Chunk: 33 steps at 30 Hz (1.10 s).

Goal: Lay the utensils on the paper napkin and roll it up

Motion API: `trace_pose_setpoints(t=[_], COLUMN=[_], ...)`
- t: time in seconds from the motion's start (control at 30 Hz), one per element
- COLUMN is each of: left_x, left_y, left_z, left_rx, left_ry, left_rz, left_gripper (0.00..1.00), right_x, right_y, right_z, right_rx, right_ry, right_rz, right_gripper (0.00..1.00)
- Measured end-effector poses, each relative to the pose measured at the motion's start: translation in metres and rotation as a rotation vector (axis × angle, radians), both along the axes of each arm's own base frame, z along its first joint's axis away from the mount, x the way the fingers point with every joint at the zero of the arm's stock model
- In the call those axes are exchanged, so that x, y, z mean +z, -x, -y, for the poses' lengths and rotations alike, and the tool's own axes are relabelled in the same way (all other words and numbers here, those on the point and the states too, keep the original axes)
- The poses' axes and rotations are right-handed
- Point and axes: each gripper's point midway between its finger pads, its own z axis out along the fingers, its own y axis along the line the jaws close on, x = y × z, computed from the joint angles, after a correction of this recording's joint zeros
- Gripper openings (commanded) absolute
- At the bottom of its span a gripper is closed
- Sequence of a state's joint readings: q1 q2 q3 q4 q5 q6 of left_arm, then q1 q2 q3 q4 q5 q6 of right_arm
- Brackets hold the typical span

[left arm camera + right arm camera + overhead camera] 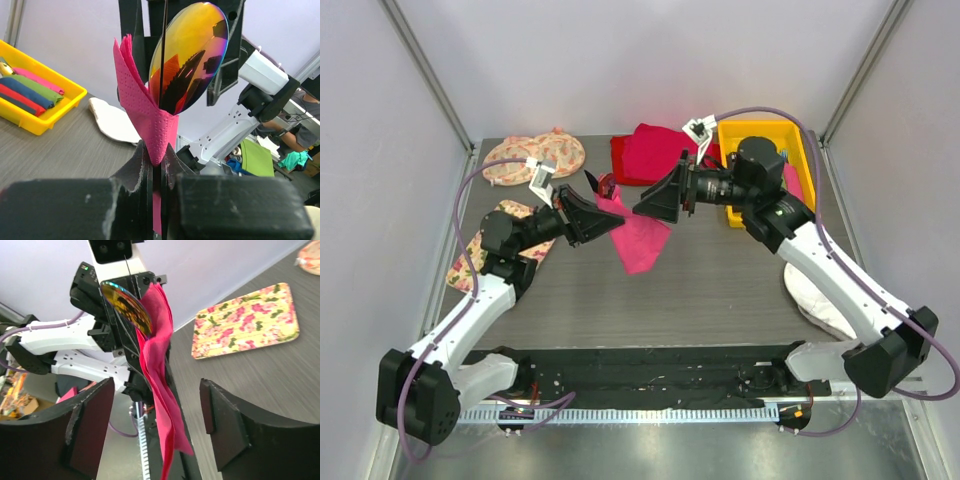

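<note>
**Napkin and spoon held aloft between the arms**
The left gripper (156, 152) is clamped on the napkin's (145, 110) middle, well above the table, with the spoon (190, 55) standing in the fold (only its head shows clearly). As I judge it, the spoon could slide out, or the thin paper tear, if the arms pull apart. The right gripper (156, 390) faces the napkin with jaws wide apart, holding nothing; I cannot tell whether it touches.
</note>
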<state>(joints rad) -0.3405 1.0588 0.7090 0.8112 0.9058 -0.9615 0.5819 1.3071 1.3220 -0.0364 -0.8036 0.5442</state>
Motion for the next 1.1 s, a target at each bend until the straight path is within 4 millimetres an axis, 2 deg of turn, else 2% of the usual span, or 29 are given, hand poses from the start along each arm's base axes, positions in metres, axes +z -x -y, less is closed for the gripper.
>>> trace_pose_setpoints(t=[0.2,0.23,0.3,0.43,0.47,0.53,0.57,0.63,0.67,0.7,1.1], left_x=[0.008,0.008,0.009,0.010,0.010,0.010,0.010,0.011,0.011,0.011,0.016], left_y=[-0.006,-0.006,-0.007,-0.008,-0.008,-0.008,-0.008,-0.008,-0.008,-0.008,-0.007], left_z=[-0.001,-0.001,-0.001,-0.001,-0.001,-0.001,-0.001,-0.001,-0.001,-0.001,0.000], left_rx=[0.014,0.014,0.015,0.015,0.015,0.015,0.015,0.015,0.015,0.015,0.005], left_ry=[0.005,0.005,0.006,0.006,0.006,0.005,0.005,0.005,0.005,0.005,0.013], left_rz=[0.001,0.001,-0.001,-0.004,-0.004,-0.005,-0.006,-0.007,-0.007,-0.007,-0.029], left_gripper=[0.00,0.00,0.00,0.00,0.00,0.00,0.00,0.00,0.00,0.00,0.00], right_x=[-0.005,-0.009,-0.018,-0.035,-0.040,-0.049,-0.052,-0.056,-0.057,-0.058,-0.071], right_y=[0.014,0.018,0.024,0.026,0.024,0.021,0.020,0.017,0.015,0.013,-0.010], right_z=[0.023,0.027,0.033,0.041,0.043,0.045,0.046,0.048,0.048,0.049,0.039], right_rx=[-0.032,-0.034,-0.037,-0.054,-0.063,-0.082,-0.089,-0.108,-0.116,-0.128,-0.164], right_ry=[0.062,0.077,0.106,0.158,0.172,0.197,0.207,0.221,0.226,0.229,0.236], right_rz=[0.068,0.077,0.086,0.084,0.076,0.063,0.056,0.051,0.050,0.047,0.014], right_gripper=[0.80,0.74,0.70,0.56,0.47,0.39,0.28,0.18,0.06,0.01,0.01])
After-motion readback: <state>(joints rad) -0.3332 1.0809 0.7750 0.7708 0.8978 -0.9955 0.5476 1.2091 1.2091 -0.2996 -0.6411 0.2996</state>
